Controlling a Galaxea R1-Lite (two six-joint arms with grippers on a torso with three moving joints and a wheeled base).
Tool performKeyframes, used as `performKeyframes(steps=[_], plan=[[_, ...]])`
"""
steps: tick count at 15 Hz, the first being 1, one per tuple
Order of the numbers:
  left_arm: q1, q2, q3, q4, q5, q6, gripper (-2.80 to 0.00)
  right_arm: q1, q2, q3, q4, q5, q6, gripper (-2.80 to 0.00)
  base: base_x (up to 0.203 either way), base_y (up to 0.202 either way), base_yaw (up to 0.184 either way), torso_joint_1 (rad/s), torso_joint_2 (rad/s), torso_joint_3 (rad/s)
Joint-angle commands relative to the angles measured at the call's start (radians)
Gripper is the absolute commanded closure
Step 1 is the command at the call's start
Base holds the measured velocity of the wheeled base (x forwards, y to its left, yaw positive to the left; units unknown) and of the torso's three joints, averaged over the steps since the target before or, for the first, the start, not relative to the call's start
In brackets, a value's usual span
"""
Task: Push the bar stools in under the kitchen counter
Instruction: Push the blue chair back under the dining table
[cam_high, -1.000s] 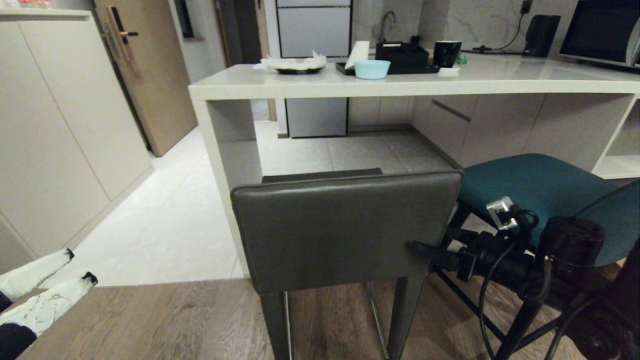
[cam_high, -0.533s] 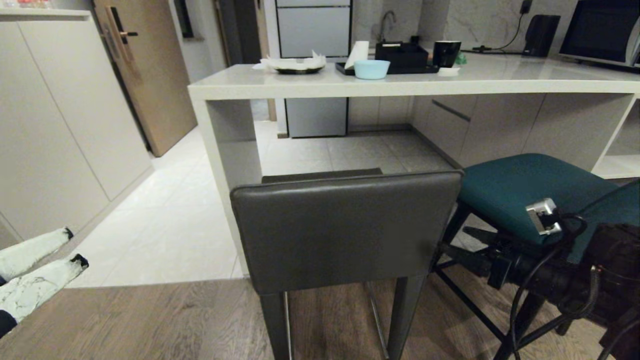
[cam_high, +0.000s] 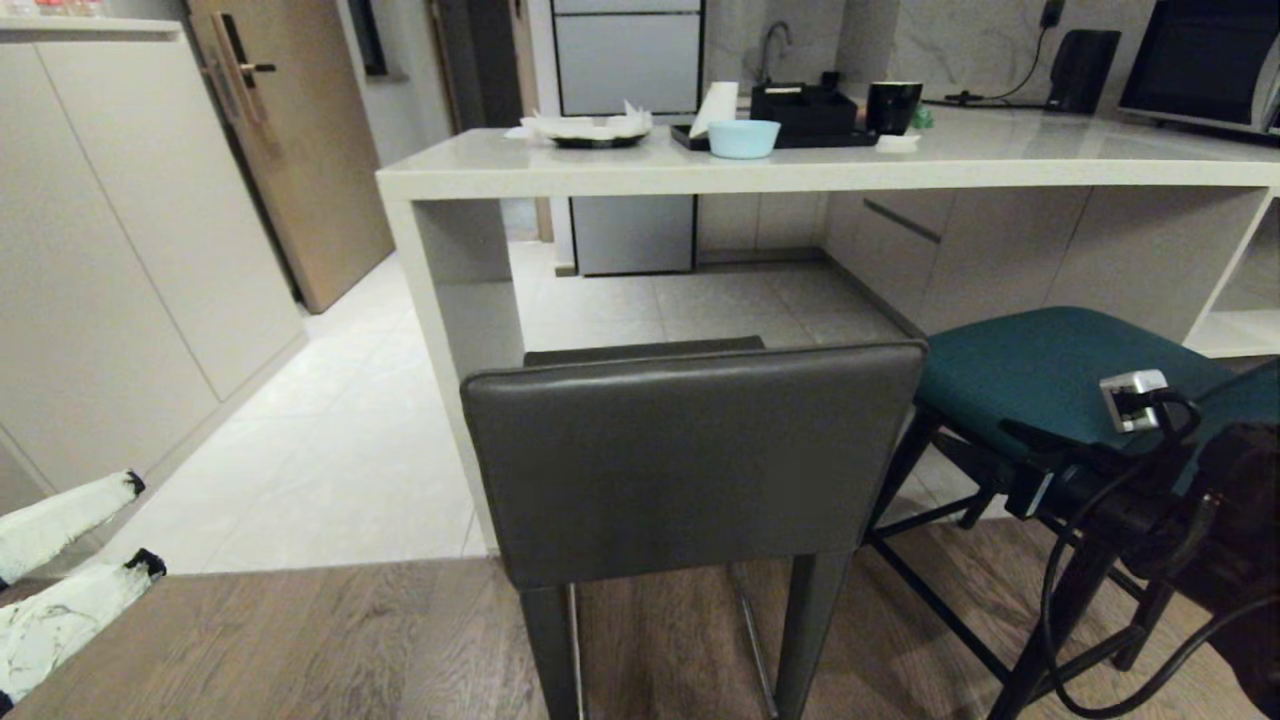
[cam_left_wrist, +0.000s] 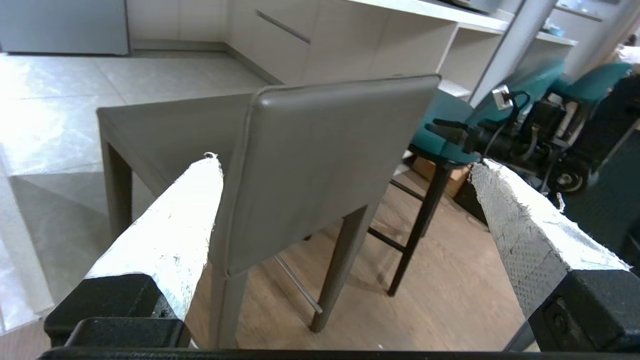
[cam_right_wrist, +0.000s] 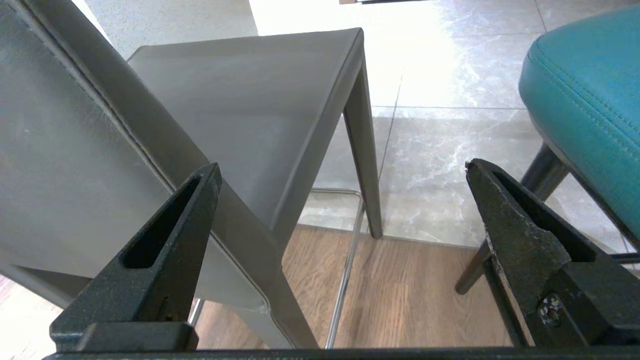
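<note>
Grey leather square-seated bar stool (cam_high: 690, 460) and teal leather bar stool (cam_high: 1060, 375) both stand short of the pale stone kitchen counter (cam_high: 800, 170), neither pushed under, while left gripper (cam_high: 60, 560) and right gripper (cam_high: 1030, 450) hang wide open, empty.

Left gripper (cam_left_wrist: 345, 165): white, crackled textured wrap on tapered fingers (cam_left_wrist: 170, 235) over black mounts; right gripper (cam_right_wrist: 340, 170): bare black hollow wedge fingers (cam_right_wrist: 165, 245), black arm (cam_high: 1180, 500) with looping black cables and a small silver connector block (cam_high: 1133, 386).
</note>
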Motion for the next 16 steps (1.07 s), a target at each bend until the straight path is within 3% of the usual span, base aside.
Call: performKeyframes(steps=[1, 6, 16], plan=[[0.001, -0.006, 0.004, -0.004, -0.004, -0.003, -2.8, 0.028, -0.019, 0.029, -0.008, 0.003, 0.002, -2.8, 0.0, 0.0, 0.0, 0.0, 0.0, 0.0], [0.001, -0.012, 0.043, -0.005, 0.001, -0.003, -2.8, 0.105, -0.132, 0.147, -0.009, 0.005, 0.01, -2.8, 0.0, 0.0, 0.0, 0.0, 0.0, 0.0], [0.001, -0.027, 0.055, -0.004, 0.002, -0.006, -2.8, 0.11, 0.058, -0.005, -0.005, -0.009, 0.011, -2.8, 0.0, 0.0, 0.0, 0.0, 0.0, 0.0]])
